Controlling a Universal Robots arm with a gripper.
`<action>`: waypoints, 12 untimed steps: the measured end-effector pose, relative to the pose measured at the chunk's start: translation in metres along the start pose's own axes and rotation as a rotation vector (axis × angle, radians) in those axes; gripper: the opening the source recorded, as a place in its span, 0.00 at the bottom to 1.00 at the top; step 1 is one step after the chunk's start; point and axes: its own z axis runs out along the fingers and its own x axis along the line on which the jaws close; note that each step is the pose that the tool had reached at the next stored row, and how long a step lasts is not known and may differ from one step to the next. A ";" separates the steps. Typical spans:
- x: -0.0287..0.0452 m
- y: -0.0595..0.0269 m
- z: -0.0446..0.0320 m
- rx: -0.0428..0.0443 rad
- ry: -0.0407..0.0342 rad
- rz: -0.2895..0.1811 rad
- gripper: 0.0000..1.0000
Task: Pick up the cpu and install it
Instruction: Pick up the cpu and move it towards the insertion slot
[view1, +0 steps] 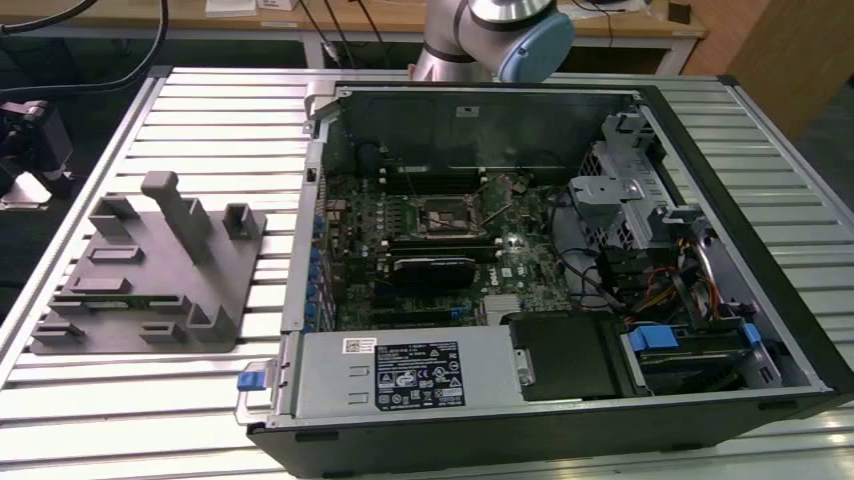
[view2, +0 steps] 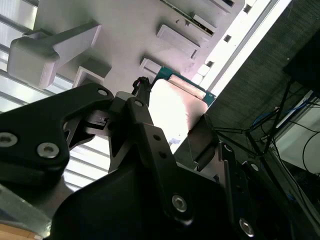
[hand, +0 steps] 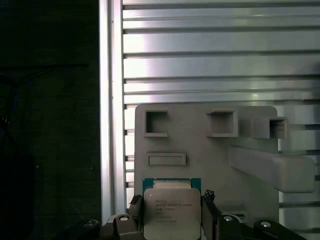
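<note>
The cpu (hand: 172, 209), a small square chip with a silvery top and a green edge, sits between the two dark fingers (hand: 210, 214) of my gripper (hand: 172, 216), which is shut on it. In the second wrist view the cpu (view2: 172, 107) glares bright between the same fingers (view2: 201, 136) of the gripper (view2: 174, 120). It hangs well above the grey parts fixture (hand: 200, 165). The dark square socket frame (view1: 438, 216) lies on the motherboard inside the open computer case (view1: 694, 130).
The grey fixture (view1: 147, 280) with upright posts and pockets stands on the slatted metal table (view1: 214, 110) at the exterior view's left of the case. The arm's base (view1: 487, 35) rises behind the case. Cables, a drive cage and a power supply (view1: 400, 375) crowd the case.
</note>
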 end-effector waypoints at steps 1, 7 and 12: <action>0.0000 0.0001 -0.0013 0.0000 0.0001 0.000 0.55; -0.0001 0.0006 -0.0082 0.0000 0.0001 0.000 0.55; -0.0001 0.0010 -0.0142 0.0001 0.0001 0.000 0.55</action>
